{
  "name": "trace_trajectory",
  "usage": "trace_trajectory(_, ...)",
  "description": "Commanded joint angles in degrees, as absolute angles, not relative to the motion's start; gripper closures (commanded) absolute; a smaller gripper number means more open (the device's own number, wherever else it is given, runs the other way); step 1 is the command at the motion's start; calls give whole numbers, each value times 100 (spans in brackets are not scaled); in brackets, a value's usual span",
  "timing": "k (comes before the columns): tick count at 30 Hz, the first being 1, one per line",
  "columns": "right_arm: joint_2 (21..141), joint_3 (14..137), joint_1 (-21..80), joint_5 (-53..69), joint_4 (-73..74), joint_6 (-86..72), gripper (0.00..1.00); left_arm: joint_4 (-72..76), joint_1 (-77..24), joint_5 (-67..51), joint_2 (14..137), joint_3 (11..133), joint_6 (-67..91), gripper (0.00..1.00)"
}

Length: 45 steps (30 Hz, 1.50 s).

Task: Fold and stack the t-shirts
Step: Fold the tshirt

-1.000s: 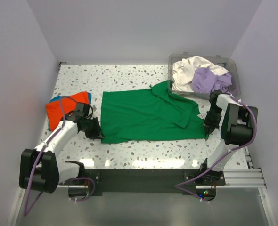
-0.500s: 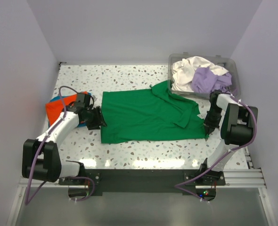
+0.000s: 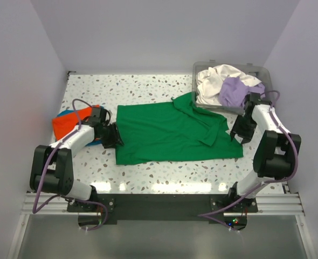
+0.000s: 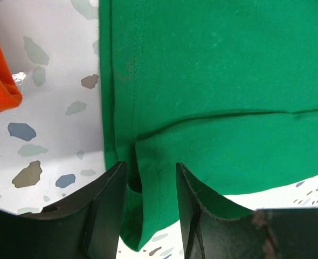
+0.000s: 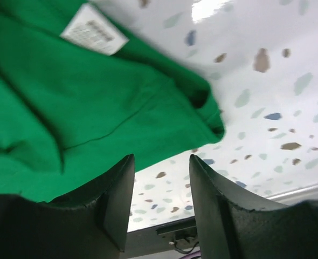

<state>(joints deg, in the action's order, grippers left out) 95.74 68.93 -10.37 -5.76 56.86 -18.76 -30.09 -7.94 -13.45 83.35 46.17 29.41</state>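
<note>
Presently the green t-shirt [image 3: 170, 135] lies spread across the middle of the terrazzo table [image 3: 143, 86]. One sleeve is turned in over its right part, and its far right corner reaches the near left corner of the clear plastic bin [image 3: 267, 75].

Left gripper [image 3: 116, 136]: low at the shirt's left edge. The left wrist view shows the fingers moderately apart, standing to either side of the doubled hem. The cloth between them lies slack and is not pinched.

Right gripper [image 3: 239, 135]: at the shirt's right edge, beside the near right corner. The right wrist view shows the jaws parted with only bare table in the gap, so nothing is held. A white label [image 5: 94, 29] is visible on the cloth there.

Orange t-shirt [image 3: 67, 123]: folded at the left of the table, just beside the left arm and apart from the green one.

White t-shirt [image 3: 218, 75] and lavender t-shirt [image 3: 234, 90]: both rumpled inside the bin, with the lavender lying on the white.
</note>
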Motion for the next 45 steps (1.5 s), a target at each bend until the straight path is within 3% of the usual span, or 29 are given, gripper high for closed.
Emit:
trace_trajectory(1, 9097, 6725, -818, 472, 5468, -1802, 51, -2646, -809, -1406, 8393, 4526, 2962, 55)
trace_trajectory(10, 8938, 5810, -62, 1529, 4588, -2250, 48, -2365, -809, -1678, 8622, 4439, 2988, 61)
trace_trajectory(16, 9175, 5809, -44, 1521, 4272, -2329, 48, -2206, -809, -1802, 8815, 4447, 2997, 74)
trace_trajectory(24, 9589, 5924, 176, 1590, 4140, -2294, 51, -2110, -809, -1837, 8895, 4386, 2997, 80)
trace_trajectory(31, 9606, 5985, 272, 1600, 4096, -2355, 67, -2057, -809, -1872, 8912, 4377, 2971, 100)
trace_trajectory(34, 9650, 6029, 299, 1582, 4113, -2347, 85, -1943, -809, -1960, 8781, 4360, 2936, 100)
trace_trajectory(39, 9712, 6178, 343, 1608, 4183, -2338, 100, -1828, -809, -1890, 8351, 4272, 2935, 100)
trace_trajectory(45, 9712, 6547, 404, 1626, 4315, -2382, 100, -1854, -809, -1608, 7691, 4096, 2909, 100)
